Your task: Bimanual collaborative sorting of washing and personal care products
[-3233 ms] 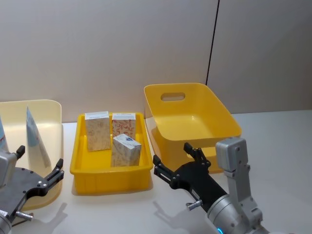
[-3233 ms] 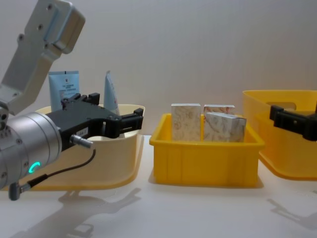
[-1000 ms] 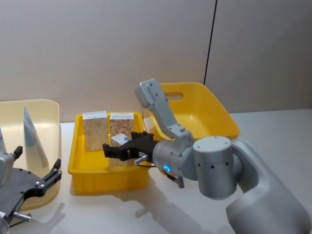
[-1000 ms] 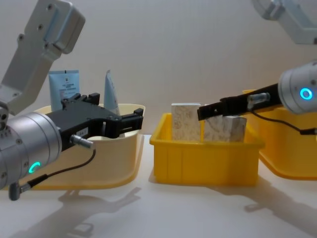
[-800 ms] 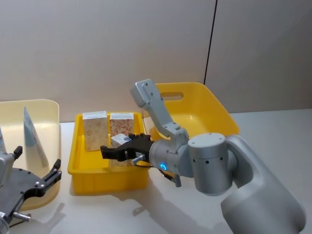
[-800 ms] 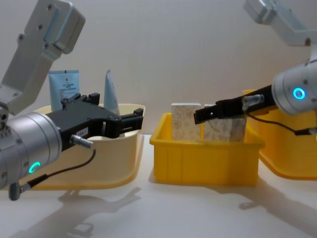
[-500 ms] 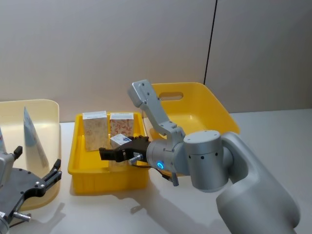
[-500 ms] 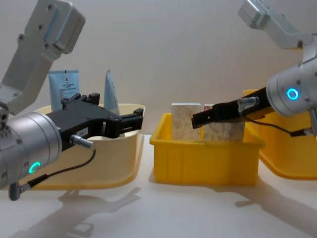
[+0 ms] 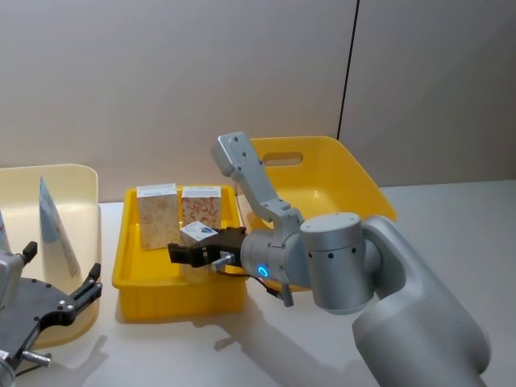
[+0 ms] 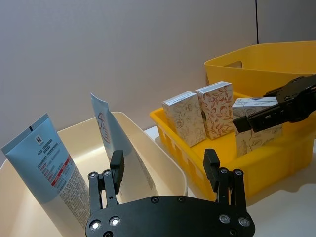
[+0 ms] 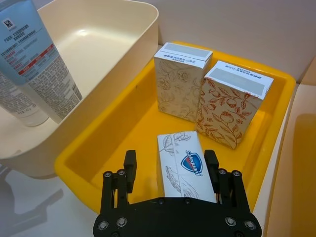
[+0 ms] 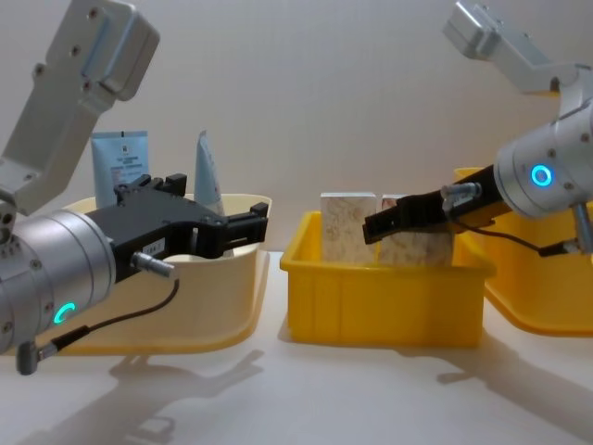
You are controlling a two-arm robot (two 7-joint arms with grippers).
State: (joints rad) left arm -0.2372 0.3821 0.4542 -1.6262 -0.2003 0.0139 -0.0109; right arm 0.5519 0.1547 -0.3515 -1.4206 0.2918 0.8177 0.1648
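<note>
In the small yellow bin (image 9: 177, 292) two cartons stand at the back: a beige floral carton (image 9: 157, 216) (image 11: 180, 81) and a red floral carton (image 9: 201, 207) (image 11: 229, 103). A third carton (image 11: 180, 163) (image 9: 200, 233) with a blue logo stands in front of them. My right gripper (image 9: 192, 254) (image 11: 170, 165) (image 12: 389, 223) is open, with one finger on each side of this front carton and gaps showing. Two light blue tubes (image 10: 49, 165) (image 10: 111, 133) (image 12: 120, 162) lean in the cream bin (image 9: 81, 181). My left gripper (image 9: 64, 266) (image 10: 164, 165) hovers open in front of that bin, holding nothing.
A large yellow bin (image 9: 322, 193) with a handle slot stands tilted to the right of the small one. The white tabletop (image 9: 242, 347) stretches in front of the bins. A grey wall runs behind.
My right arm swung from the right side over to the small yellow bin, and its open fingers came to straddle the front carton. The left arm has not moved.
</note>
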